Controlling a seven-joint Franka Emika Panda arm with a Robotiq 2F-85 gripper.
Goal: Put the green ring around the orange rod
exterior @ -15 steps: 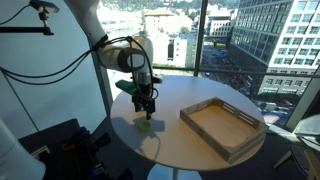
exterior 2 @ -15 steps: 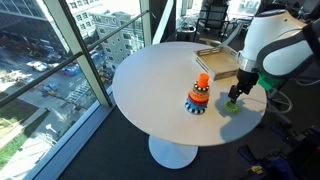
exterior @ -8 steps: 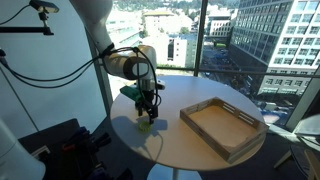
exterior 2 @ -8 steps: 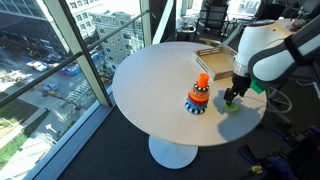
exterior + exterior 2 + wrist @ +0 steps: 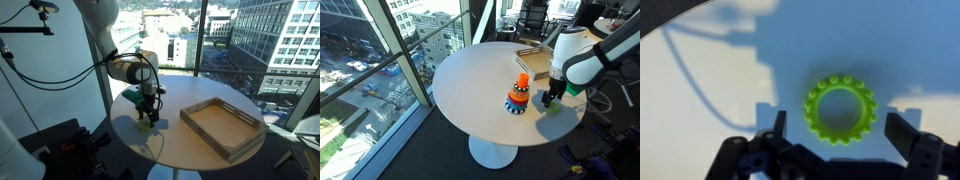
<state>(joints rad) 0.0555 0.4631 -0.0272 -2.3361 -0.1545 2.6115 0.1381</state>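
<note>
On the round counter [image 5: 470, 85], the orange rod [image 5: 520, 92] stands upright on its wide base at the left, so a ring could drop over its rounded top. Just right of it, the pincer [image 5: 552, 99] points straight down, low over the counter, apparently lined up for a pick. In the wrist view the green ring [image 5: 814, 110] lies flat on the counter, roughly centred between the spread jaws. The pincer is released and grasps nothing. The ring lies near the rod but apart from it.
</note>
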